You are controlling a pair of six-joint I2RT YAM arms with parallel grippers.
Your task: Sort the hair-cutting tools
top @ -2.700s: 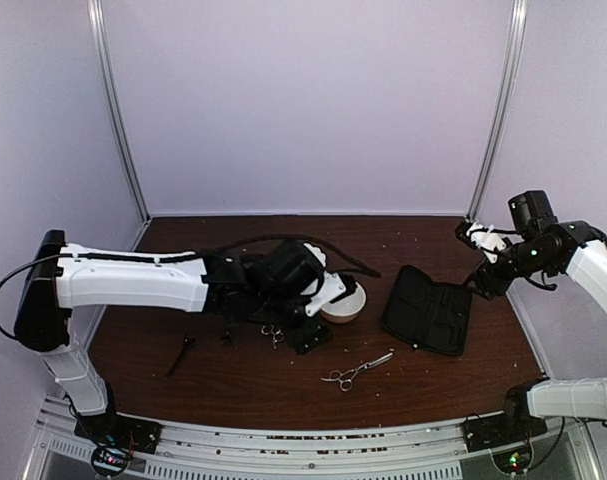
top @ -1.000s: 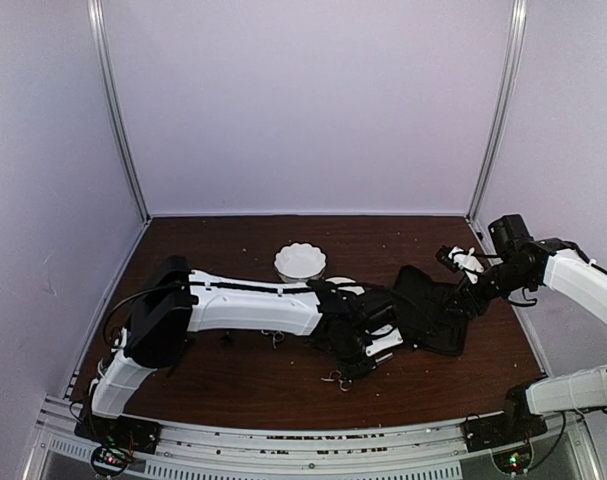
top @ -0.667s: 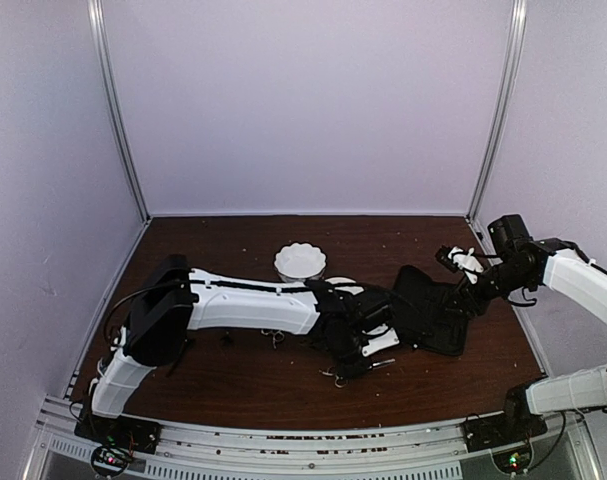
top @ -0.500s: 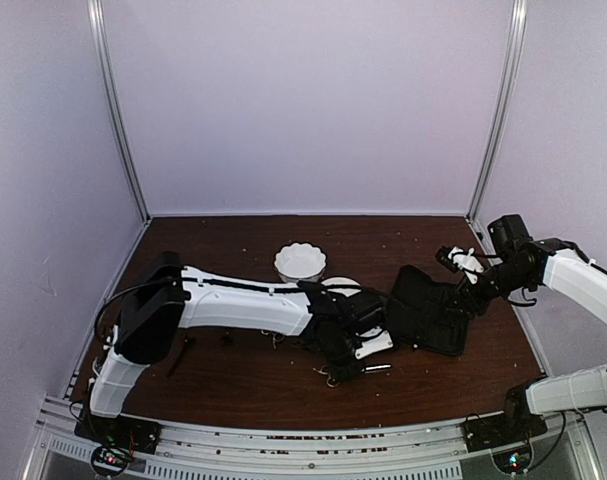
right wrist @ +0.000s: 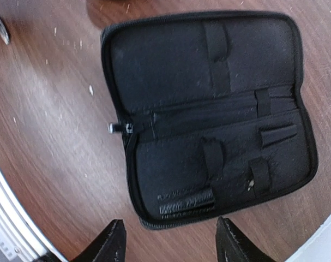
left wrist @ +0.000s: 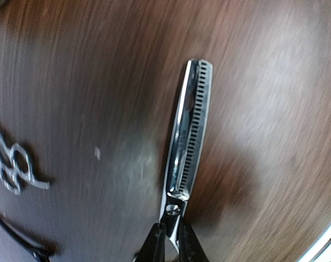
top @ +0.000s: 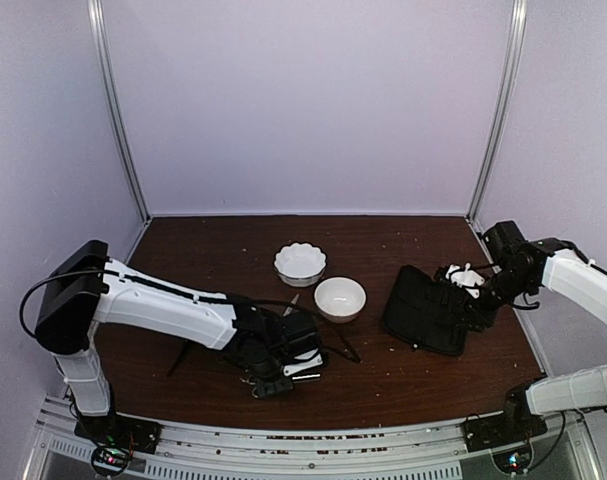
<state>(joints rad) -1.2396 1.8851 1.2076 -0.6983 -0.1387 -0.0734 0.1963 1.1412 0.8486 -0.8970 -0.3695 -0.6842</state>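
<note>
My left gripper (left wrist: 173, 236) is shut on silver thinning scissors (left wrist: 190, 131) just below their pivot screw, the toothed blades pointing away from me above the brown table. From above, that gripper (top: 281, 380) sits near the front middle. The finger rings of a second pair of scissors (left wrist: 12, 166) lie at the left of the wrist view, with a black clip (left wrist: 20, 244) below them. Another thin black clip (top: 181, 357) lies in front of the left forearm. My right gripper (right wrist: 172, 243) is open and empty, hovering over the right edge of the open black zip case (right wrist: 209, 120).
Two white bowls stand mid-table, a fluted one (top: 300, 262) behind a plain one (top: 340, 298). The open case (top: 428, 310) lies at the right. A black cable trails from the left arm across the table. The metal frame rail runs along the front edge.
My left gripper closed on the scissors near the case and carried them back left toward the front middle. The right gripper edged lower over the case.
</note>
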